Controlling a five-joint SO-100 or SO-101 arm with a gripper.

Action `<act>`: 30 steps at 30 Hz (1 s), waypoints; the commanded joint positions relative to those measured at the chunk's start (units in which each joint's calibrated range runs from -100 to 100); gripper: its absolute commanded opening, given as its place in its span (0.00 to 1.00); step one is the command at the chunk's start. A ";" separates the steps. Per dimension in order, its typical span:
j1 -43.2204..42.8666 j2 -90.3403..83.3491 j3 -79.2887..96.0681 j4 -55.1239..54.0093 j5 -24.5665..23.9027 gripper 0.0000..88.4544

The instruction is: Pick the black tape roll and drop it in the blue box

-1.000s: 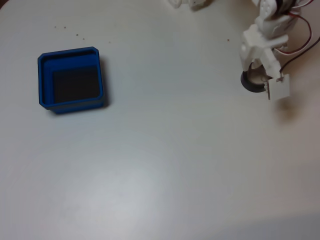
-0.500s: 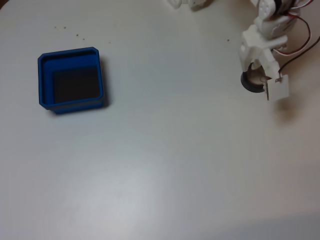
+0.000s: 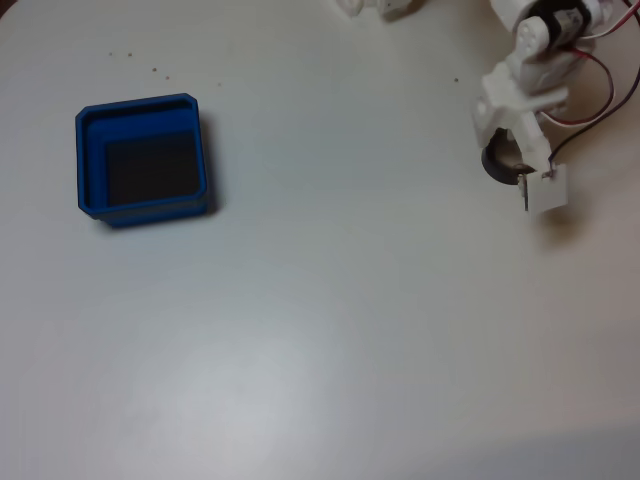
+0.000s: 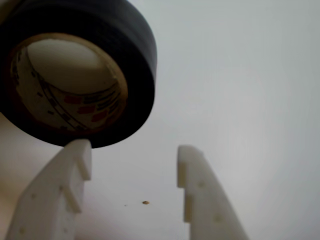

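In the fixed view the white arm reaches in from the far right corner, and its tool (image 3: pixel 528 175) hangs over the right side of the pale counter (image 3: pixel 330 320). The black tape roll (image 3: pixel 497 165) lies on the counter directly at the tool, its dark arc showing on the left of the white fingers, the rest hidden beneath them. Red and black wires loop off the arm to the right. A small white flat plate on the tool sits just right of and nearer than the roll.

The wrist view shows the tool (image 4: pixel 135 152) with its two white fingers spread apart and bare counter (image 4: pixel 240 75) between them; nothing is clamped. The black tape roll (image 4: pixel 140 60) fills the upper left, its beige printed core and open centre facing the camera. The left finger (image 4: pixel 60 190) has its tip right at the lower edge of the roll, touching or nearly so; I cannot tell which. The right finger (image 4: pixel 200 195) stands well clear of the roll, off to its right. So the roll sits beyond the left fingertip, not in the gap between the fingers.

The blue box (image 3: pixel 90 165) rests on the left of the counter, well apart from tool and roll, with its dark floor bare.
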 commanded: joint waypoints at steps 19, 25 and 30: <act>0.45 1.36 -1.47 -0.40 -0.30 0.18; 0.36 1.36 -1.38 -0.40 -0.30 0.19; 0.36 1.45 -1.38 -0.40 -0.30 0.24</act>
